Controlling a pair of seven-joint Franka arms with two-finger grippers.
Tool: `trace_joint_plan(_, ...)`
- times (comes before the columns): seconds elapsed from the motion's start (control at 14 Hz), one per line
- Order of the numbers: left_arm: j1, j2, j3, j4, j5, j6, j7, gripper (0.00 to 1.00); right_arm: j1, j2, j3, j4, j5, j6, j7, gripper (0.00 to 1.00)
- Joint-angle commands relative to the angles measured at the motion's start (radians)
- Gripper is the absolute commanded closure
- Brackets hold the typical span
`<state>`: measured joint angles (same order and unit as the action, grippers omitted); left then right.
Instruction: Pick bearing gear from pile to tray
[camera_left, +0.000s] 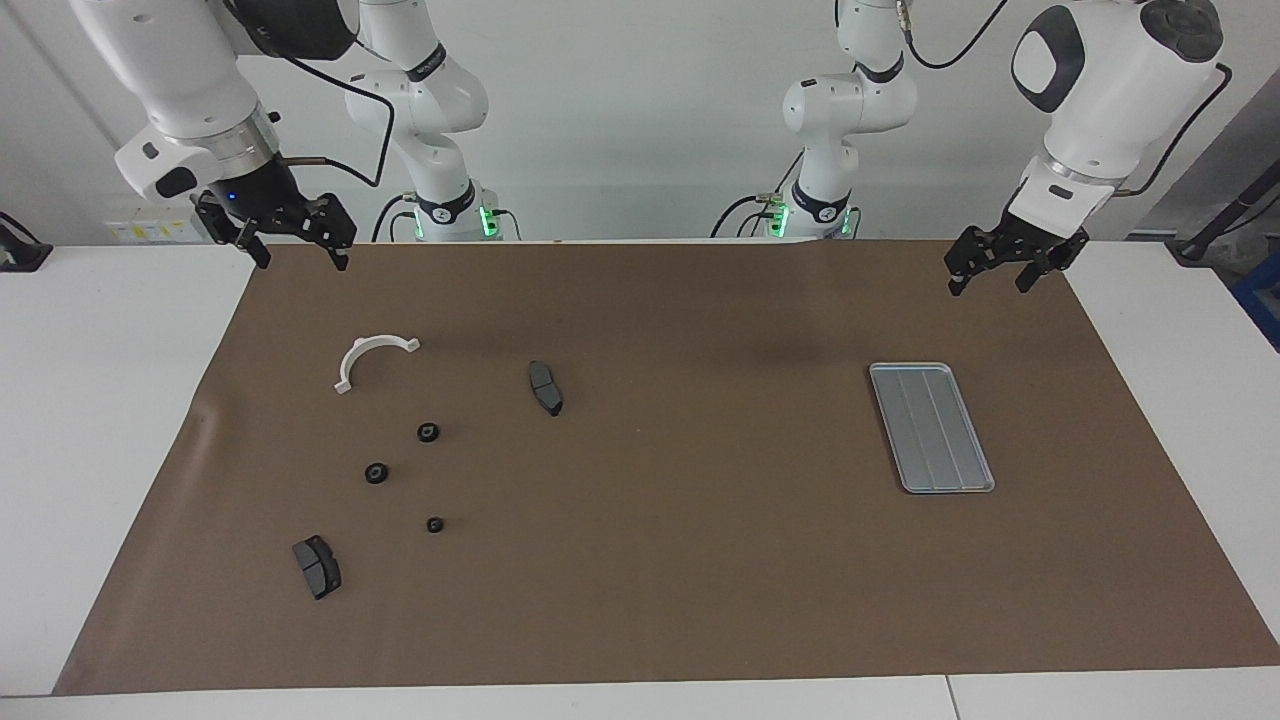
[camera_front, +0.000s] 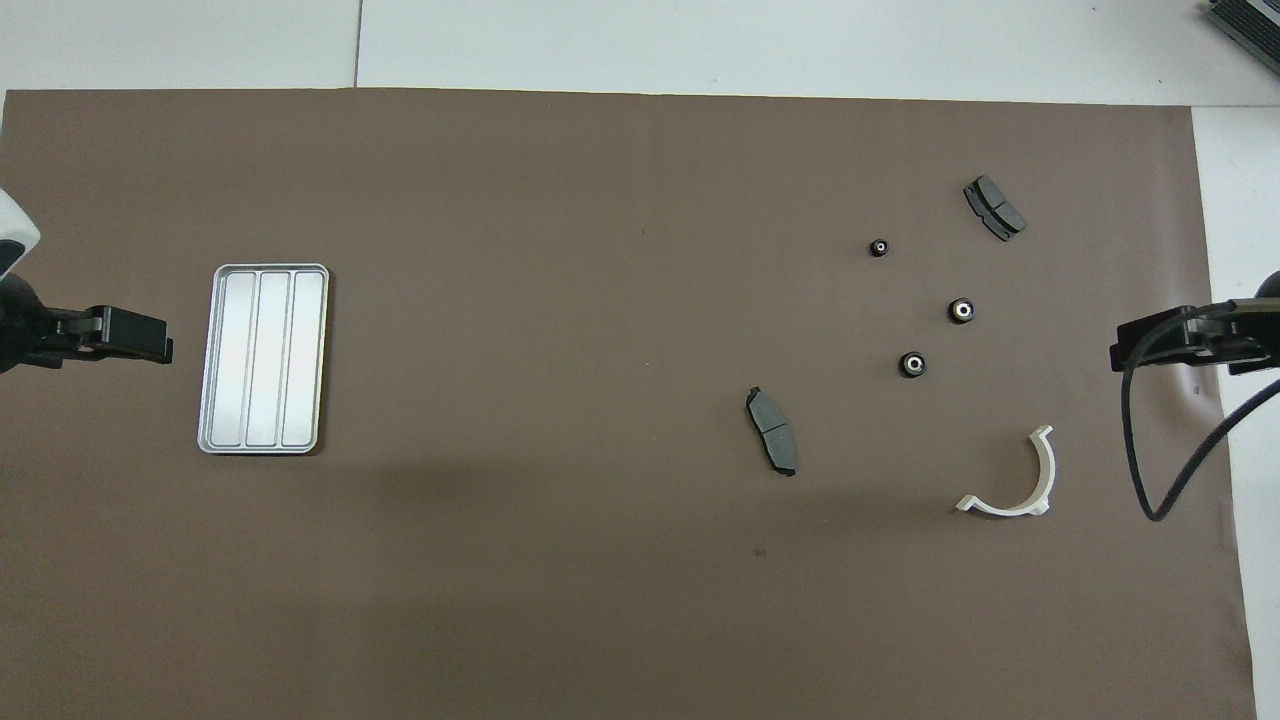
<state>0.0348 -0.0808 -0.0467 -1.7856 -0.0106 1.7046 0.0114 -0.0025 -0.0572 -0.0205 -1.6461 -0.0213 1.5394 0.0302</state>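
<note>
Gears sit loose at centre-left of the facing view: three small black rounds (camera_left: 428, 432), (camera_left: 376, 473), (camera_left: 435, 524), well apart, among a white half-ring bracket (camera_left: 372, 357) and two dark curved pads (camera_left: 546, 387), (camera_left: 317, 566). The tray (camera_left: 931, 427) lies empty at centre-right. My right tool (camera_left: 290, 243) hangs wide and empty at upper left, above the mat's corner; my left tool (camera_left: 1008, 268) waits, also wide, at upper right. I'd judge the right tool should drop straight over the uppermost gear, fingers straddling its rim, clear of the bracket
</note>
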Motion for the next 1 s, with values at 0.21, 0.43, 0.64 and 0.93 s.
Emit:
trace_joint_plan(0.21, -0.004, -0.025, 0.002, -0.026, 0.02, 0.01, 0.009, 0.0, -0.007, -0.016, 0.005, -0.015, 0.012, -0.002, 0.0, 0.0)
trace_joint_plan(0.43, -0.004, -0.025, 0.002, -0.026, 0.02, 0.009, 0.009, 0.0, -0.008, -0.021, 0.005, -0.02, 0.014, -0.002, 0.007, 0.0)
trace_joint_plan(0.64, -0.006, -0.025, 0.002, -0.026, 0.02, 0.013, 0.005, 0.0, -0.007, -0.023, 0.005, -0.021, 0.014, -0.002, 0.005, 0.0)
trace_joint_plan(0.93, -0.006, -0.025, 0.002, -0.028, 0.02, 0.015, 0.004, 0.0, -0.007, -0.023, 0.004, -0.021, 0.014, -0.005, 0.011, 0.0)
